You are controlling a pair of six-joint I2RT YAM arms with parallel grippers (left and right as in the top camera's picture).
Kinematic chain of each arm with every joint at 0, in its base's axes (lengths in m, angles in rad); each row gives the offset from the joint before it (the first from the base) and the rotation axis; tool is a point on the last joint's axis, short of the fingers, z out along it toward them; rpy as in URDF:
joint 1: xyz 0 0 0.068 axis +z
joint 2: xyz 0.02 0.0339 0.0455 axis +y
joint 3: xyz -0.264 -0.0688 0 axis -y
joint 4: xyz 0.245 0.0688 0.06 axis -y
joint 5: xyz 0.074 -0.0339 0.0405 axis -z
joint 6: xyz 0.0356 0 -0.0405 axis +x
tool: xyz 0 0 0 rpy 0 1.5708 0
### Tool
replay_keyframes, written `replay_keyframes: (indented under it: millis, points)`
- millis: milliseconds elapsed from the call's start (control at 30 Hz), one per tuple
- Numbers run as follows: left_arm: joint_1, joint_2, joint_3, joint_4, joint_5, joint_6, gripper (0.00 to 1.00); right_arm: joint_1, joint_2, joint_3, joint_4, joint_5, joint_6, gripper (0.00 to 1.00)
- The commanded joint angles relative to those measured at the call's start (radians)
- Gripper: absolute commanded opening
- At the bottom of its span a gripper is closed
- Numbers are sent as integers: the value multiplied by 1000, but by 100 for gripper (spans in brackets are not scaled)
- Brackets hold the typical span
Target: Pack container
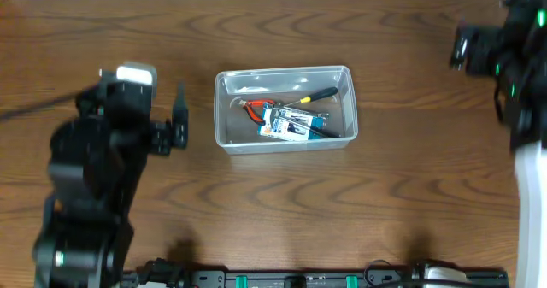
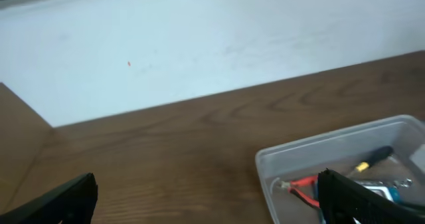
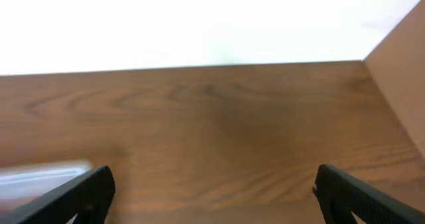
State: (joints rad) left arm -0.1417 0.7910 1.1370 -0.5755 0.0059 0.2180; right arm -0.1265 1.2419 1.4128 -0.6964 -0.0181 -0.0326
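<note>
The container (image 1: 224, 108), a clear plastic bin, sits at the middle of the table. Inside it lie red-handled pliers (image 1: 255, 108), a yellow-and-black screwdriver (image 1: 318, 94) and a small blue-and-white box (image 1: 291, 127). My left gripper (image 1: 179, 120) stands open just left of the bin with nothing between its fingers. The left wrist view shows the bin's near corner (image 2: 265, 164) with the pliers (image 2: 302, 184) and the screwdriver (image 2: 375, 157) behind the right finger (image 2: 345, 201). My right gripper (image 3: 212, 191) is wide open over bare wood, with its arm (image 1: 504, 44) at the far right.
The wooden table (image 1: 393, 194) ends at a white wall along the back. Its right edge (image 3: 392, 98) shows in the right wrist view. A black rail with fittings (image 1: 342, 279) runs along the front edge. A blurred pale shape (image 3: 40, 174) lies low left in the right wrist view.
</note>
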Motion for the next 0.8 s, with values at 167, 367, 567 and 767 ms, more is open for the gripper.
replay_keyframes:
  millis: [167,367,567,767]
  points:
    - [-33,-367,-226,-70,-26,16,98,137,-508,-492,-48,22,-77,99]
    - [-33,-567,-290,-125,-139,7,98,174,-724,-673,-121,18,-76,99]
    - [-34,-599,-296,-173,-149,6,98,174,-761,-696,-266,3,-69,99]
    - [-34,-599,-296,-175,-149,6,98,174,-760,-696,-374,3,-69,99]
